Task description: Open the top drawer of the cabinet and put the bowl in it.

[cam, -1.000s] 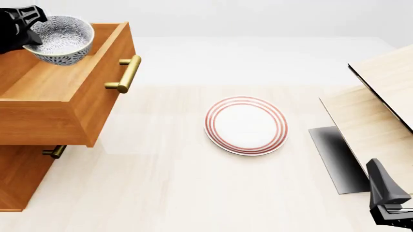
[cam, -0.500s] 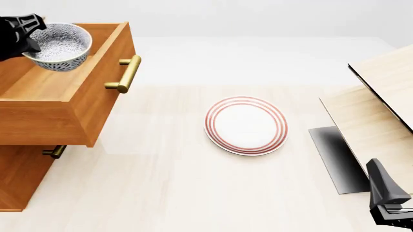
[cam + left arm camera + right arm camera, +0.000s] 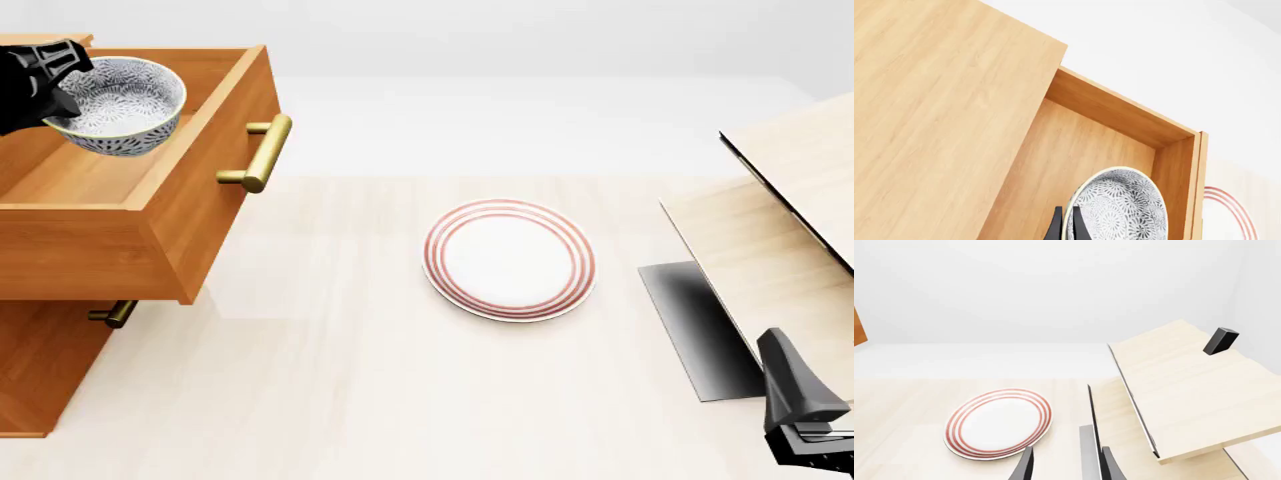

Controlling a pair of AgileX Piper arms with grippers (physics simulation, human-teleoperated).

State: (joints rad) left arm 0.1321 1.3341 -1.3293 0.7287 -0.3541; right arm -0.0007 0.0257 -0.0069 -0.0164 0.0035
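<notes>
The top drawer (image 3: 160, 200) of the orange-brown cabinet (image 3: 40, 370) stands pulled out, brass handle (image 3: 260, 153) toward the table's middle. Over its open box hangs the speckled blue-grey bowl (image 3: 123, 100), tilted a little, with my left gripper (image 3: 47, 85) shut on its rim at the left side. In the left wrist view the black fingers (image 3: 1055, 226) pinch the bowl's (image 3: 1121, 210) edge above the drawer floor (image 3: 1074, 150). My right gripper (image 3: 801, 415) rests low at the front right, far from the cabinet, fingers (image 3: 1026, 465) apart and holding nothing.
A white plate with red rings (image 3: 507, 258) lies mid-table. Pale wood panels (image 3: 787, 220) lean at the right over a dark grey slab (image 3: 694, 320); a small black block (image 3: 1221, 340) sits on one panel. A lower drawer's handle (image 3: 114, 313) pokes out under the open drawer.
My left gripper has carried the bowl slightly left and lower into the open drawer. The right arm has stayed still.
</notes>
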